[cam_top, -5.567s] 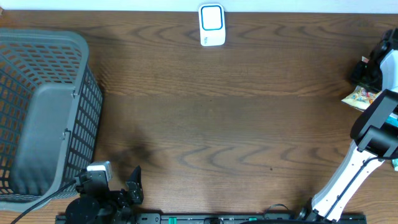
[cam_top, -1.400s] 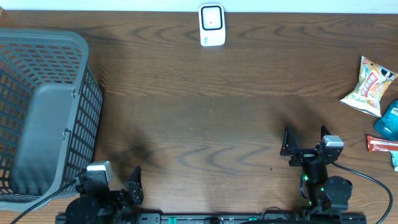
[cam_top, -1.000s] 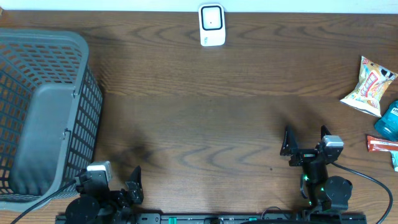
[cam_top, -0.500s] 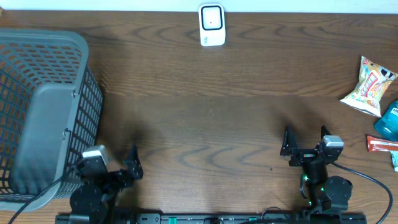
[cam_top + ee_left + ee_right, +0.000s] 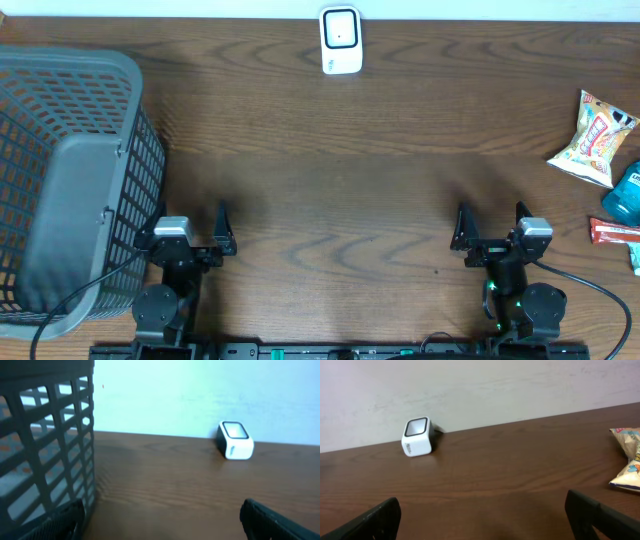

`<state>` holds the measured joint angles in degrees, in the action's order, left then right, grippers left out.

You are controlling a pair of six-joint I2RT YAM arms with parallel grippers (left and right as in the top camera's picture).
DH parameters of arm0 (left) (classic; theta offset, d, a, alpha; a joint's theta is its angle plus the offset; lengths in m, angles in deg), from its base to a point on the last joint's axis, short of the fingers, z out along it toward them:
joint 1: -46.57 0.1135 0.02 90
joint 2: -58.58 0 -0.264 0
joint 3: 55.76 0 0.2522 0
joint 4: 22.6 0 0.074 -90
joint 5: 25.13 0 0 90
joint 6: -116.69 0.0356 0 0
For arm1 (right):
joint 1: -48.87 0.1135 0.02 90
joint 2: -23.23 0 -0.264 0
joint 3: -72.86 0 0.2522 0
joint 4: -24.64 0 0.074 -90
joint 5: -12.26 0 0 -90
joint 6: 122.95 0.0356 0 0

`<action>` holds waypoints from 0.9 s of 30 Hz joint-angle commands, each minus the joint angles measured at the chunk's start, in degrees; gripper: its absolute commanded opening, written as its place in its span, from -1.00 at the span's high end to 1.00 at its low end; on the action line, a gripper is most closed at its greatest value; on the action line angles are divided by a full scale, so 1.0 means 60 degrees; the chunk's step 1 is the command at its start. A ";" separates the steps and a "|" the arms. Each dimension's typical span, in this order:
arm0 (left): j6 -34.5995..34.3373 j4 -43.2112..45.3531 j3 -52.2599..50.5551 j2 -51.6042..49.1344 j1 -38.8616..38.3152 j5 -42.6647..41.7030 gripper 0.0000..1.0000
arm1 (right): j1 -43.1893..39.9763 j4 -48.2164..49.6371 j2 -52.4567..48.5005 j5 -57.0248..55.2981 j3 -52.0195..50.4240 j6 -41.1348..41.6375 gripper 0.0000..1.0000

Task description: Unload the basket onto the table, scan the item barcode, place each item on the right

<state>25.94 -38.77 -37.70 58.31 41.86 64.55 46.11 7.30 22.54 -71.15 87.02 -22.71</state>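
The crinkly, glossy snack bag [image 5: 592,138] lay at the right edge of the wood-grain table [image 5: 380,180], well apart from the boxy white scanner [image 5: 340,40] at the far edge. Your right end effector [image 5: 490,218] and left end effector [image 5: 190,222] both stood released and empty, the left just beside the grey lattice basket [image 5: 130,120]. You likely needed the right one to pinch a flat seam, as puffy film slips, keeping the barcode unobscured.
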 commanded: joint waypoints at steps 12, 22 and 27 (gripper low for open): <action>0.1446 -0.0237 -0.0681 0.0029 0.0488 -0.0353 -0.98 | 0.0033 -0.0025 0.0051 -0.0073 -0.0015 0.0069 -0.99; 0.1439 -0.0259 -0.0681 0.0029 0.0488 -0.0379 -0.97 | 0.0033 -0.0022 0.0051 -0.0073 -0.0015 0.0069 -0.98; 0.1443 -0.0248 -0.0681 0.0029 0.0488 -0.0342 -0.97 | 0.0033 -0.0022 0.0051 -0.0073 -0.0015 0.0069 -0.99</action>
<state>34.09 -38.51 -40.61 58.20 44.55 62.19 46.11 7.30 22.54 -71.15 87.02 -22.71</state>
